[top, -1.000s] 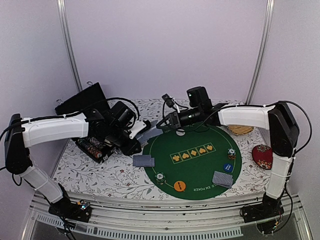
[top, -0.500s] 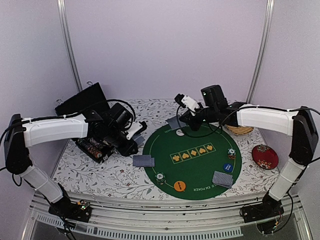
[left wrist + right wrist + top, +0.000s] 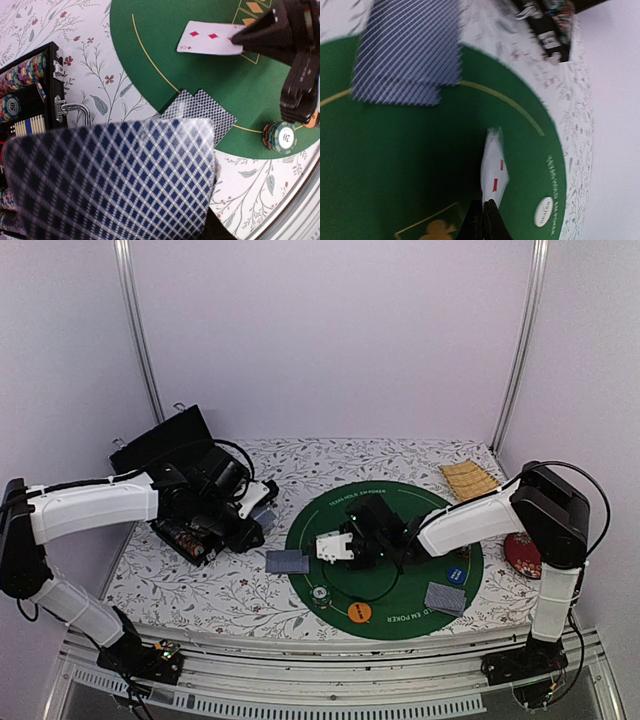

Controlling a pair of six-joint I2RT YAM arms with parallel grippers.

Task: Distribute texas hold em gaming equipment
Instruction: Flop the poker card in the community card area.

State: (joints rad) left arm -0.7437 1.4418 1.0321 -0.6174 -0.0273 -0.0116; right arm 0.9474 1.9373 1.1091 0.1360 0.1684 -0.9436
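My left gripper (image 3: 260, 513) is shut on a stack of grey-blue-backed cards (image 3: 110, 180) beside the open chip case (image 3: 185, 495); the cards hide its jaws in the wrist view. My right gripper (image 3: 342, 546) is shut on one face-up diamond card (image 3: 495, 170), held low over the left part of the green poker mat (image 3: 400, 502). That card also shows in the left wrist view (image 3: 210, 44). Two face-down cards (image 3: 287, 561) lie at the mat's left edge, and more lie at the front right (image 3: 445, 597). A chip stack (image 3: 320, 595), an orange disc (image 3: 360, 612) and a blue disc (image 3: 455, 575) sit on the mat.
The black case holds rows of chips (image 3: 22, 75) at the left. A tan slatted mat (image 3: 468, 480) lies at the back right and a red cushion (image 3: 525, 552) at the right edge. A white dealer disc (image 3: 546, 212) lies on the mat's far side.
My right arm has swung from the mat's far side near my left gripper down to the mat's left part, carrying one card. My left gripper has drawn back slightly toward the case.
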